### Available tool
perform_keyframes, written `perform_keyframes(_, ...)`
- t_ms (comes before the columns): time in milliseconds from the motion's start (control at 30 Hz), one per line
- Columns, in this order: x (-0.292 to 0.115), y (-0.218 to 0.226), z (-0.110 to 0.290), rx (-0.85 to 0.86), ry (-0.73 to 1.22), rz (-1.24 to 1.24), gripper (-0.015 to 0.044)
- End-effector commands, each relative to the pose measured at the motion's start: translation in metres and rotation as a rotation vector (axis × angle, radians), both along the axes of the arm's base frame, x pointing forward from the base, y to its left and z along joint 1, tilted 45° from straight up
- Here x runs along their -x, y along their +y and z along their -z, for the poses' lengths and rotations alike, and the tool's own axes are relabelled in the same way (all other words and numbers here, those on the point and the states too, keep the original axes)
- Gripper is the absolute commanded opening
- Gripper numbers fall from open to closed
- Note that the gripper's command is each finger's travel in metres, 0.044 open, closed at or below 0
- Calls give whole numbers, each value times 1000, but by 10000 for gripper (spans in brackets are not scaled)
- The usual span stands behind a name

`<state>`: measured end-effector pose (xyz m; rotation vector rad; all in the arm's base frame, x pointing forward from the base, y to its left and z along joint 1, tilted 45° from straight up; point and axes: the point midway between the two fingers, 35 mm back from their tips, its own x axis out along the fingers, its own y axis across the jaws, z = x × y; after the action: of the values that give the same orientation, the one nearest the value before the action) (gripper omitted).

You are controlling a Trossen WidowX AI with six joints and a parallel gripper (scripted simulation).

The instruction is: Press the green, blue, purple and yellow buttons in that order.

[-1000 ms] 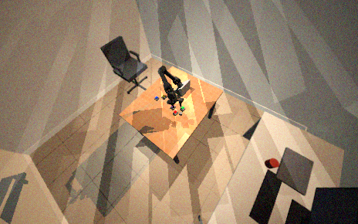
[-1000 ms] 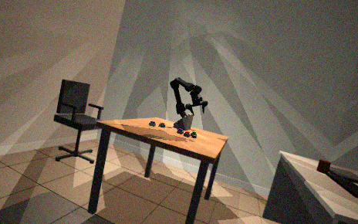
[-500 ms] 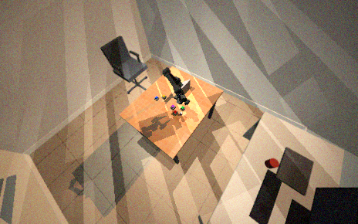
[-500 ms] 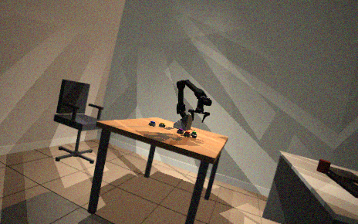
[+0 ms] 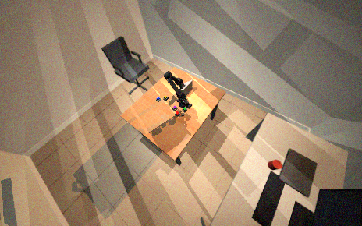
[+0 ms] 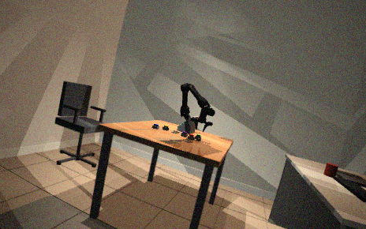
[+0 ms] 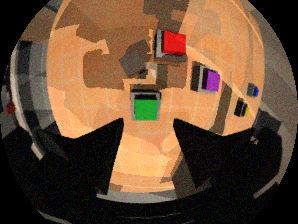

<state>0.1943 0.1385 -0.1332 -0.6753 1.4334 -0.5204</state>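
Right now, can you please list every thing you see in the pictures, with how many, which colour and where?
green button: 1, green, on the table, just ahead of the end effector
red button: 1, red, beyond the green one
purple button: 1, purple, to the right of the green one in the wrist view
blue button: 1, blue, apart from the cluster, toward the chair side
yellow button: 1, yellow, beside the blue one
table: 1, orange wood with dark legs, middle of the room
office chair: 1, dark grey, by the wall
side desk: 1, pale, in the corner
cup: 1, red, on the side desk
arm: 1, black, standing on the table
end effector: 1, black, open, holding nothing
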Motion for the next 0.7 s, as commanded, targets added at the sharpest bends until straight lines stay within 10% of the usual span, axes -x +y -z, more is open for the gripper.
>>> perform_keyframes(0, 0, -4, 6, -1, -3, -14, 111)
perform_keyframes(133, 0, -4, 6, -1, -3, -14, 20)
perform_keyframes(667, -1, -9, 12, -1, -3, -15, 20)
